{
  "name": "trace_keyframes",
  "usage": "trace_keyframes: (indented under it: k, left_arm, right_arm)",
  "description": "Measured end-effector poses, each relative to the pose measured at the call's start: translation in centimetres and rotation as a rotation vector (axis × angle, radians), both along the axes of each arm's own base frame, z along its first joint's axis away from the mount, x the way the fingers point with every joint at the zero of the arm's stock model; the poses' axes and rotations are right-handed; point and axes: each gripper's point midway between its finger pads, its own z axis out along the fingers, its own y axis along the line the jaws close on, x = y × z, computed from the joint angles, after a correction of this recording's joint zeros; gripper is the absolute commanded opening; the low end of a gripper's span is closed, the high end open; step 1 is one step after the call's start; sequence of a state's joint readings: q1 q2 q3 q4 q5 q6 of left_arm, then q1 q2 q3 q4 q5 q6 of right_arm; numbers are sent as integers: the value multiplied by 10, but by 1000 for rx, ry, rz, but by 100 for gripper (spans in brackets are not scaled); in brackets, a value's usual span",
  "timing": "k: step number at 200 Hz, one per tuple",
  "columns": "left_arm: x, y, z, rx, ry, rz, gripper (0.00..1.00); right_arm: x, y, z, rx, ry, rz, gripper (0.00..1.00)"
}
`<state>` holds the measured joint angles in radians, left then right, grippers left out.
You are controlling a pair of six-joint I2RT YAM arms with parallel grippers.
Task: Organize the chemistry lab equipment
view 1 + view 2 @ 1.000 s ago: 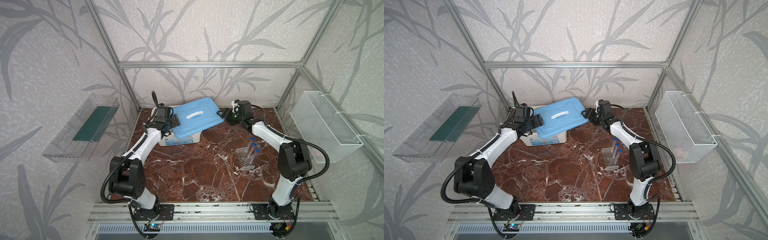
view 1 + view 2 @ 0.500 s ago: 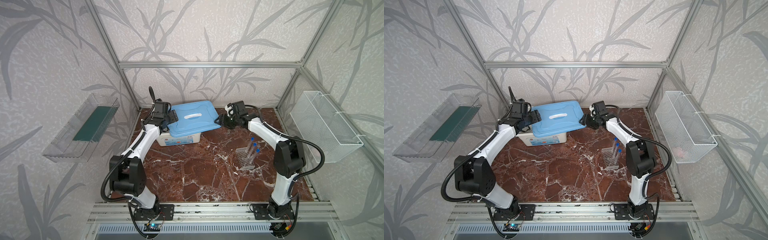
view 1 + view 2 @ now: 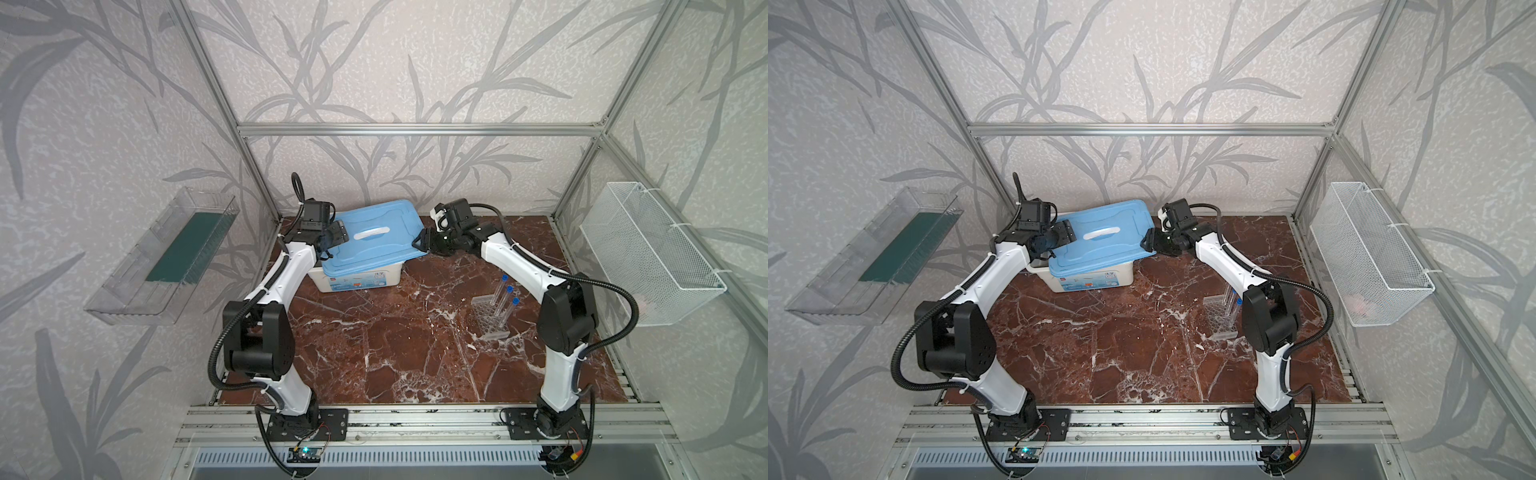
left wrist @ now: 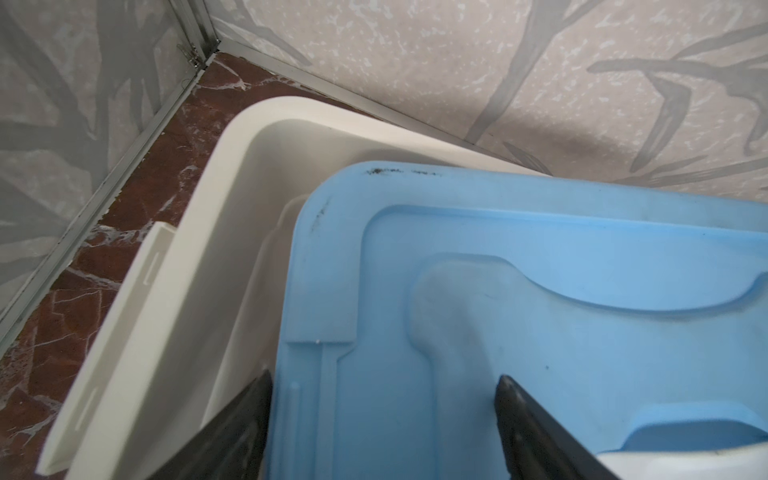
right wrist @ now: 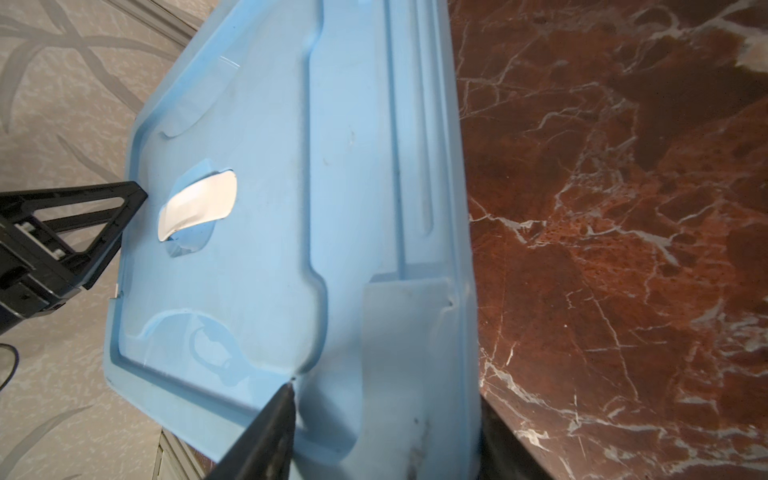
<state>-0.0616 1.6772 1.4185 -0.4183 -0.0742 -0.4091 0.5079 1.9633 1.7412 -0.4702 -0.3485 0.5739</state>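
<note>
Marbled red tabletop [image 3: 395, 353], with both arms at the blue lid [image 3: 374, 245].
The right gripper [image 3: 419, 245] clamped the lid's end, one finger above and one under its edge, holding it askew over the white bin [image 3: 357, 280]. The left gripper [image 3: 340, 235] hung open over the opposite end. The clear holed rack [image 3: 490, 322], holding three blue-capped tubes [image 3: 505, 296], stood well in front of the right gripper.

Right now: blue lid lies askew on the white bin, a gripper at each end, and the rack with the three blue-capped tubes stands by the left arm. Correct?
One slip: the clear holed rack with the three blue-capped tubes stands by the right arm, not the left, as both top views show. The rest holds.
</note>
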Motion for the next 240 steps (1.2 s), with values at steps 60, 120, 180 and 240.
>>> trace_keyframes:
  k: [60, 120, 180, 240]
  left_arm:
    - [0, 15, 13, 18, 5, 24, 87]
    - [9, 30, 15, 39, 21, 43, 88]
    - [14, 54, 5, 112, 64, 106, 95]
    - [27, 64, 3, 125, 54, 138, 98]
  right_arm:
    - [-7, 22, -8, -5, 40, 20, 61]
    - [-12, 42, -16, 48, 89, 9, 63]
    - [-13, 53, -15, 61, 95, 3, 67]
    - [-5, 65, -15, 63, 81, 13, 67]
